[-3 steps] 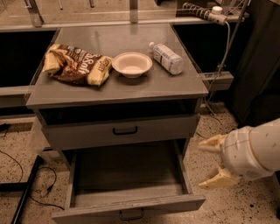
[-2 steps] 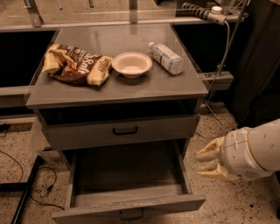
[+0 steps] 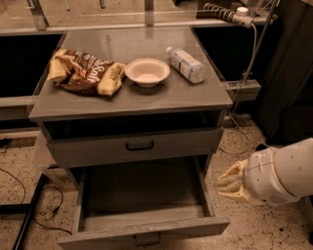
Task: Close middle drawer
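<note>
Nearest the camera, the middle drawer (image 3: 142,229) stands pulled far out of the cabinet. Its grey front panel runs along the bottom edge of the view, with a small black handle (image 3: 146,239) at the centre. The inside looks bare.

To the right of the drawer, low over the speckled floor (image 3: 274,229), hangs the tool (image 3: 224,184). Its two pale fingers are drawn together, with nothing between them. It sits just beside the drawer's right side wall, apparently apart from it, and points roughly toward the cabinet rather than at the front panel.

Above the open drawer is the taller drawer front (image 3: 98,149), which has a bigger black handle (image 3: 139,145). It sits nearly flush, with a dark gap over it.

The counter (image 3: 132,100) on top carries three things:
- a crumpled chip bag (image 3: 85,72) on the left
- a white bowl (image 3: 147,72) in the middle
- a plastic bottle (image 3: 187,64) lying on its side to the right

Farther back, a cable (image 3: 244,73) drops from a power strip (image 3: 227,13).

The step in hand looks like the approach, since the drawer has not yet been pushed. The joined fingers suggest a push rather than a grasp. Next, the tool probably has to come round to the right end of the front panel. It should then press straight toward the cabinet so the drawer does not skew on its runners.
</note>
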Tool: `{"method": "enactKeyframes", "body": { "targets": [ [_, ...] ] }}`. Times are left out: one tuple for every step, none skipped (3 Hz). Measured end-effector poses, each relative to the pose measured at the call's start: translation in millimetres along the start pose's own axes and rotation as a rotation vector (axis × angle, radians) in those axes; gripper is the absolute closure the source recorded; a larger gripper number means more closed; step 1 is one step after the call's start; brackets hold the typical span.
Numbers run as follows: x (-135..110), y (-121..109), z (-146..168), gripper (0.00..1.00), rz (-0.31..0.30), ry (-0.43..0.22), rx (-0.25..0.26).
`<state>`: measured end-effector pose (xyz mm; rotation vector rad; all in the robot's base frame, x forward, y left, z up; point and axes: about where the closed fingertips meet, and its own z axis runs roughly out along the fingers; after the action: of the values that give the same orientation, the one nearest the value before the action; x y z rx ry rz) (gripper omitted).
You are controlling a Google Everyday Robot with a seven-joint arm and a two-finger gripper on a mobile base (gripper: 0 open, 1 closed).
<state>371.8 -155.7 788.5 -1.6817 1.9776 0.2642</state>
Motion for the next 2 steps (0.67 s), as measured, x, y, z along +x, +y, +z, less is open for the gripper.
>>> {"method": "enactKeyframes", "body": {
  "targets": [
    [11.6, 11.1, 42.1, 1.00, 0.048, -0.034, -0.030],
    [38.7, 14.3, 101.2, 1.00, 0.102, -0.108, -0.012]
  ]
}}
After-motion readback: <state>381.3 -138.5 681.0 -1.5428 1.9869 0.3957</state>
